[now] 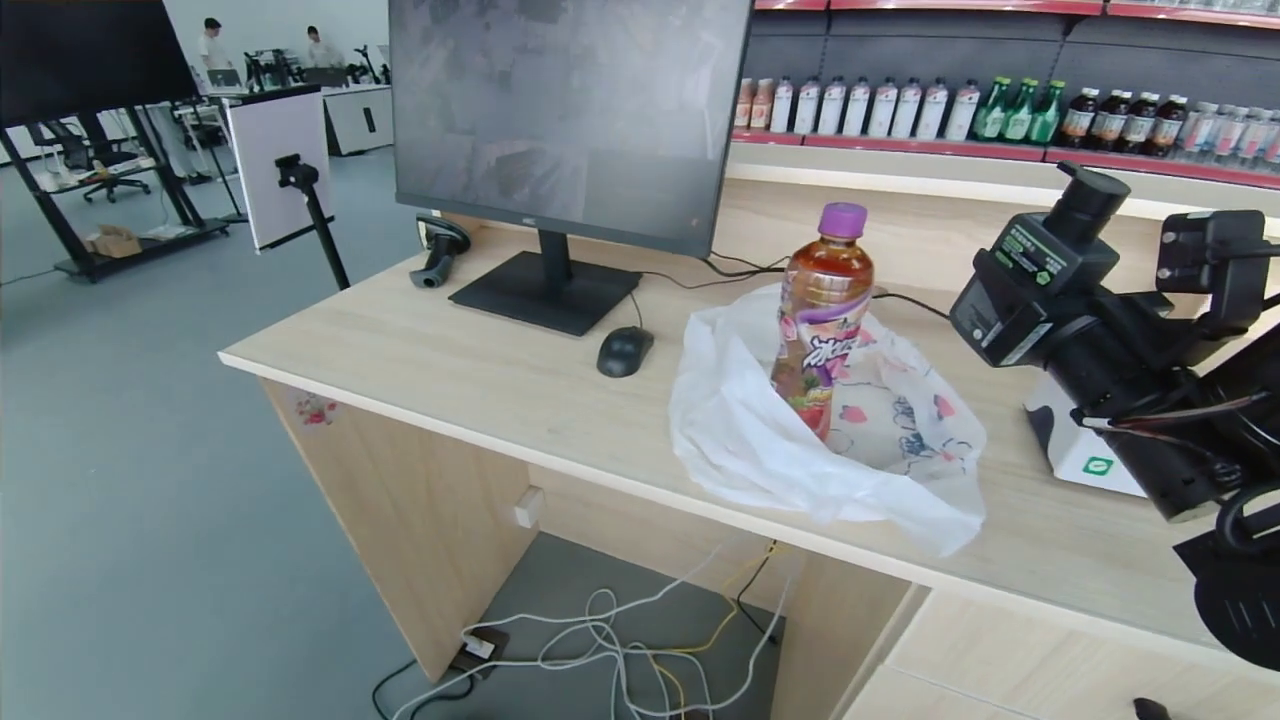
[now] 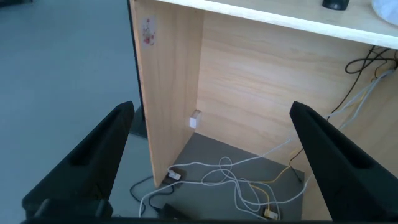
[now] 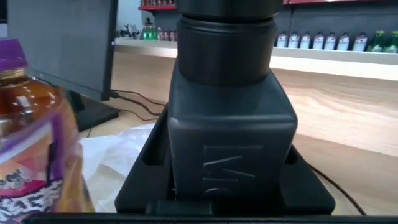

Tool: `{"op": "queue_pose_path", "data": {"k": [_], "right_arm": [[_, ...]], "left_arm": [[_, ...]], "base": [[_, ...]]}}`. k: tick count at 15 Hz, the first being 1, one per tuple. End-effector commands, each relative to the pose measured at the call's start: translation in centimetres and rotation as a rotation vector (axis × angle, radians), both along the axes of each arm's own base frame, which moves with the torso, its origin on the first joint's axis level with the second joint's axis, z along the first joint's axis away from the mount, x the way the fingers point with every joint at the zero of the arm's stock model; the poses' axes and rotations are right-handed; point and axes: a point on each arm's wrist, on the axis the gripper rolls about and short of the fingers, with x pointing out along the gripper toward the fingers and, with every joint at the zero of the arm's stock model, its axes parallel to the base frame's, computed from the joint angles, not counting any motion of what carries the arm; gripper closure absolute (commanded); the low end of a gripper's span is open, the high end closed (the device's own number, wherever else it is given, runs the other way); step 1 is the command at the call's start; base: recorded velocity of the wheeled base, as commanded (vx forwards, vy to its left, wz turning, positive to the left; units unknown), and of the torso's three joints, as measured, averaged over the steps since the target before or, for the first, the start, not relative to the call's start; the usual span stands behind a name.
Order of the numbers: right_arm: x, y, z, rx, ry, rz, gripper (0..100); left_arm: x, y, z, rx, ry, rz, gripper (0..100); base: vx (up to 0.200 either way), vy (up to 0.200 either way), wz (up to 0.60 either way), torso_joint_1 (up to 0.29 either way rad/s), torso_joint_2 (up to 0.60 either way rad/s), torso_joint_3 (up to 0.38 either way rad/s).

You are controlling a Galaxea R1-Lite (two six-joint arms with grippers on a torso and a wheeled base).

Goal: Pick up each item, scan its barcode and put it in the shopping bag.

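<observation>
A tea bottle (image 1: 822, 310) with a purple cap stands upright inside the white shopping bag (image 1: 760, 440) on the wooden desk (image 1: 480, 370). To the bag's right, my right gripper (image 1: 1075, 330) is shut on a black square bottle (image 1: 1035, 275), held above the desk. In the right wrist view the black bottle sits dead centre, with the tea bottle (image 3: 31, 137) and bag (image 3: 118, 155) just beside it. My left gripper (image 2: 211, 162) hangs open and low in front of the desk, its fingers (image 2: 93, 162) wide apart over the floor.
A monitor (image 1: 570, 110), a mouse (image 1: 624, 351) and a black handheld device (image 1: 438, 250) are on the desk's far side. A white carton (image 1: 1095, 465) lies behind my right arm. Cables (image 1: 620, 650) lie under the desk. Shelves of bottles (image 1: 1000, 110) line the back.
</observation>
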Motion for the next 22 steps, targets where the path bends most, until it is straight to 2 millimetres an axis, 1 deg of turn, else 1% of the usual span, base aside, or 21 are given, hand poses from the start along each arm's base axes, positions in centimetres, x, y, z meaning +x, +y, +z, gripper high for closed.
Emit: {"op": "queue_pose_path", "data": {"k": [1, 3, 6, 7, 8, 12, 14, 17, 20, 22], "right_arm": [[-0.3, 0.3, 0.1, 0.000, -0.002, 0.013, 100], [-0.9, 2.1, -0.3, -0.003, 0.013, 0.081, 100], [-1.3, 4.1, -1.9, -0.016, 0.073, 0.155, 100], [-1.2, 4.2, -2.1, -0.019, 0.084, 0.157, 100], [-0.7, 4.2, -3.0, -0.016, 0.117, 0.157, 100], [0.5, 4.2, -4.1, -0.021, 0.151, 0.142, 100], [1.2, 3.6, -4.8, -0.025, 0.170, 0.116, 100], [2.3, 3.6, -5.2, -0.030, 0.174, 0.103, 100], [3.3, 2.8, -6.1, -0.035, 0.196, 0.069, 100], [3.9, 2.5, -7.0, -0.041, 0.224, 0.058, 100]], "left_arm": [[0.0, 0.0, 0.0, 0.000, 0.000, 0.000, 0], [0.0, 0.0, 0.0, 0.000, 0.000, 0.000, 0], [0.0, 0.0, 0.0, 0.000, 0.000, 0.000, 0], [0.0, 0.0, 0.0, 0.000, 0.000, 0.000, 0], [0.0, 0.0, 0.0, 0.000, -0.002, 0.000, 0], [0.0, 0.0, 0.0, 0.003, -0.005, 0.000, 0], [0.0, 0.0, 0.0, 0.005, -0.005, 0.000, 0], [0.0, 0.0, 0.0, 0.001, -0.005, 0.000, 0], [0.0, 0.0, 0.0, 0.001, -0.005, 0.000, 0], [0.0, 0.0, 0.0, 0.003, -0.005, 0.000, 0]], "base": [[0.000, 0.000, 0.00, 0.000, 0.00, 0.000], [0.000, 0.000, 0.00, 0.000, 0.00, 0.000], [0.000, 0.000, 0.00, 0.000, 0.00, 0.000], [0.000, 0.000, 0.00, 0.000, 0.00, 0.000], [0.000, 0.000, 0.00, 0.000, 0.00, 0.000], [0.000, 0.000, 0.00, 0.000, 0.00, 0.000], [0.000, 0.000, 0.00, 0.000, 0.00, 0.000], [0.000, 0.000, 0.00, 0.000, 0.00, 0.000], [0.000, 0.000, 0.00, 0.000, 0.00, 0.000], [0.000, 0.000, 0.00, 0.000, 0.00, 0.000]]}}
